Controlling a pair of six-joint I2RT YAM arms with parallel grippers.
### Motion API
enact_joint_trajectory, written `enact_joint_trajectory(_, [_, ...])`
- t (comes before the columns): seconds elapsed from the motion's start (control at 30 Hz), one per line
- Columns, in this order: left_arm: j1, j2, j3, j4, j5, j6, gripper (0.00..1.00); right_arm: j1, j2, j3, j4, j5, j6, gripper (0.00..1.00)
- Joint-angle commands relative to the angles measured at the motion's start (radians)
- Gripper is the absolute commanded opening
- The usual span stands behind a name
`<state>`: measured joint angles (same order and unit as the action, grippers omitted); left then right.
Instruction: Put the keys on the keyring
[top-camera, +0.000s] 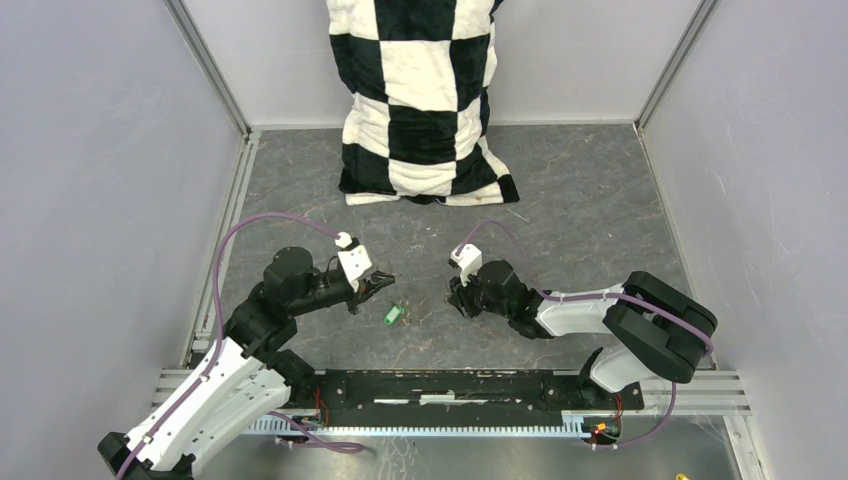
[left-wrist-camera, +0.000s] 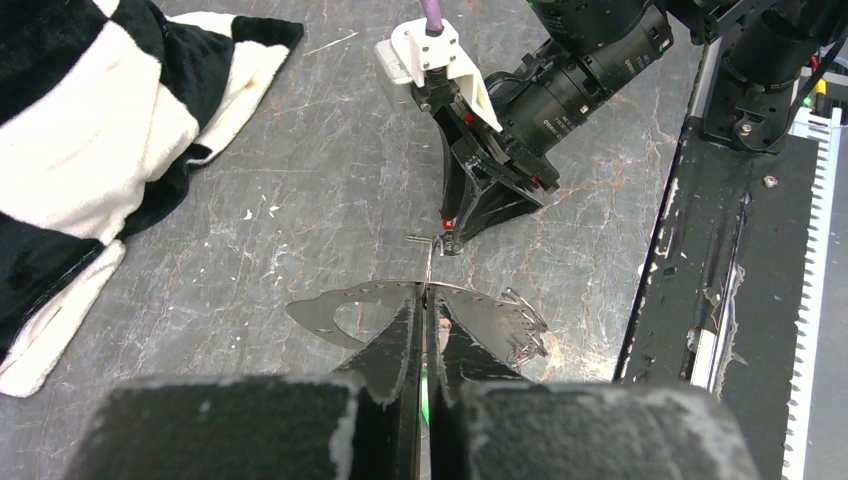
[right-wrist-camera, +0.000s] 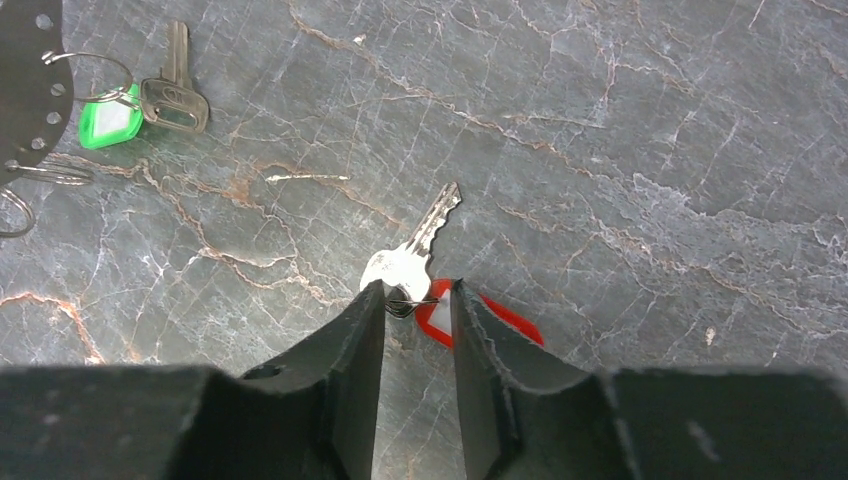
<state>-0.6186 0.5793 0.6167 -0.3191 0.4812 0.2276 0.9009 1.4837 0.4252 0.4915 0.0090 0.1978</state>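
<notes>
The keyring is pinched in the closed left claw (left-wrist-camera: 427, 300). On the desk (right-wrist-camera: 650, 150), the red key (right-wrist-camera: 405, 265) lies between the right claw's (right-wrist-camera: 415, 300) parted fingers; the green key (right-wrist-camera: 150, 100) hangs from the keyring at ten o'clock from it, well apart.

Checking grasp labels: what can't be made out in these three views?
Top view: the silver key with red plastic tag is hidden under the right gripper; the thin grey metal-plate keyring is too fine to see.
Left wrist view: the shut left gripper covers whatever its fingertips pinch.
Right wrist view: the keyring is cut off by the left edge; the right fingers hide the key's link to its tag.
</notes>
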Motion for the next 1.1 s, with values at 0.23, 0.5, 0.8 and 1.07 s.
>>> enact_joint_trajectory(0.23, [-0.001, -0.006, 0.023, 0.055, 0.022, -0.019, 0.02, -0.003, 0.009, 0.032, 0.003, 0.026, -0.022, 0.16])
enact_joint_trajectory(0.5, [-0.001, 0.001, 0.024, 0.055, 0.024, -0.021, 0.02, -0.004, 0.005, 0.041, 0.02, 0.014, -0.042, 0.0])
enact_joint_trajectory(0.8, [-0.001, 0.004, 0.004, 0.062, 0.007, -0.035, 0.02, -0.003, -0.211, -0.049, 0.126, -0.113, -0.056, 0.0])
enact_joint_trajectory(1.07, [-0.001, 0.013, -0.014, 0.074, 0.029, -0.016, 0.02, 0.002, -0.39, -0.052, 0.132, -0.274, -0.026, 0.0])
